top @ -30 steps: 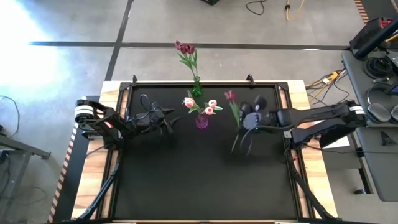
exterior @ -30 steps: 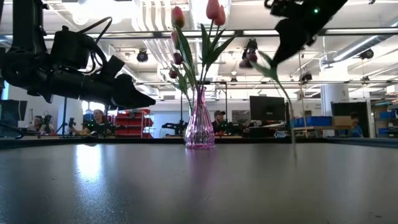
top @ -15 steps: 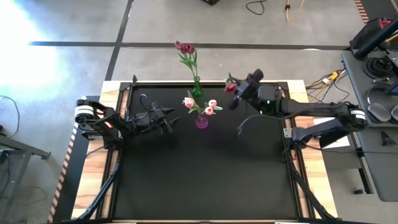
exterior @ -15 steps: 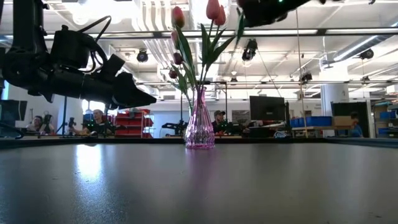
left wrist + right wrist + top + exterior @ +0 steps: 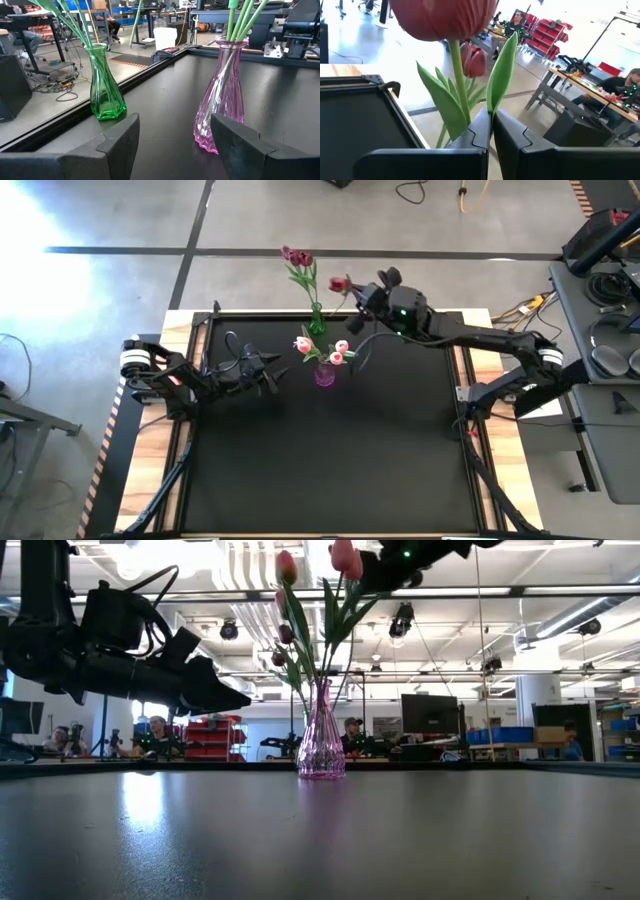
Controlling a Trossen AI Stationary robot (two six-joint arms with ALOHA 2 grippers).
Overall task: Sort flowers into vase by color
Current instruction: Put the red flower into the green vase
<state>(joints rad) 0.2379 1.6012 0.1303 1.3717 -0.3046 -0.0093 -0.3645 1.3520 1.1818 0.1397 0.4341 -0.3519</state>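
My right gripper (image 5: 365, 299) is above the table's far edge, just right of the green vase (image 5: 316, 321), and is shut on a dark red tulip (image 5: 339, 283). That vase stands at the far edge and holds dark red tulips (image 5: 297, 256). The pink vase (image 5: 325, 374) stands nearer the middle with pale pink-white tulips (image 5: 338, 352); it also shows in the low view (image 5: 321, 740). My left gripper (image 5: 272, 376) waits open, left of the pink vase, facing both vases (image 5: 106, 85) (image 5: 220, 95). My right gripper pinches the dark red tulip between its two fingers (image 5: 475, 132) at the stem and leaf bases (image 5: 464, 114), a short way below the head (image 5: 442, 17). The flower is lifted clear, head toward the green vase. Its long stem (image 5: 354, 358) trails down behind the gripper.
The black mat has a raised frame (image 5: 300, 316) along its far edge, right next to the green vase. The pink vase's flowers stand close below the trailing stem. People and benches show in the room beyond the table (image 5: 352, 735).
My right gripper has risen and travelled from the table's right middle toward the far edge and left, up to the green vase, turning as it went. The dark red tulip went with it, its stem lifted off the mat and its head now pointing left.
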